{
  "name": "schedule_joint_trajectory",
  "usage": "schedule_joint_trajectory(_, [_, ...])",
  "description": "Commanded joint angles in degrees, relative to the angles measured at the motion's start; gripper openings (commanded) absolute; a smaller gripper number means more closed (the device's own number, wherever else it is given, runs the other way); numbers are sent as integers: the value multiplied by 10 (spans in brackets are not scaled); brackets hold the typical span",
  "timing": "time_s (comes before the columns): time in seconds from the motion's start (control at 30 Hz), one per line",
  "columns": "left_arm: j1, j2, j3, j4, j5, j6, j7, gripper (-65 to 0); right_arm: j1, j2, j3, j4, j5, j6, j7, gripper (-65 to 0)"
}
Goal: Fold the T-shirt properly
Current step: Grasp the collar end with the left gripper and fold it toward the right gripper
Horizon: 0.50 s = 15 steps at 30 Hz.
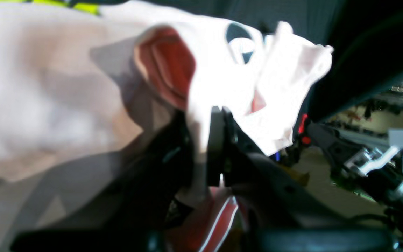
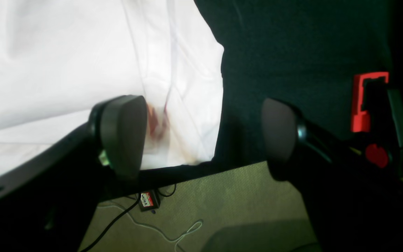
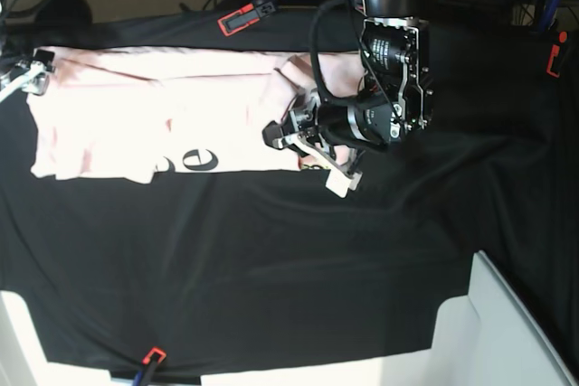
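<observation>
Mid-fold, my left fingers [image 1: 220, 115] pinched the T-shirt [image 3: 163, 124]; right fingers [image 2: 201, 136] hung released; next, lay it flat.

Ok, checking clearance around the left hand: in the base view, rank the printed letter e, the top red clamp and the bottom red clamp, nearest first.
1. Printed letter e, on the shirt, just picture-left of the left hand.
2. Top red clamp, higher up in the picture.
3. Bottom red clamp, far down at picture-left.
</observation>
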Motion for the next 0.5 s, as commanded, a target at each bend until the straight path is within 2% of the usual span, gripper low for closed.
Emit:
schedule_joint_trajectory(0.0, [-17, 5, 14, 7, -14, -5, -12, -650, 3, 10, 2, 8, 3, 0, 9, -162])
schedule_joint_trajectory(0.13, [-23, 5, 28, 3, -14, -5, -29, -650, 3, 10, 2, 8, 3, 0, 9, -162])
schedule_joint_trajectory(0.47, [-24, 5, 27, 3, -16, -5, -28, -650, 2, 10, 2, 7, 3, 0, 9, -162])
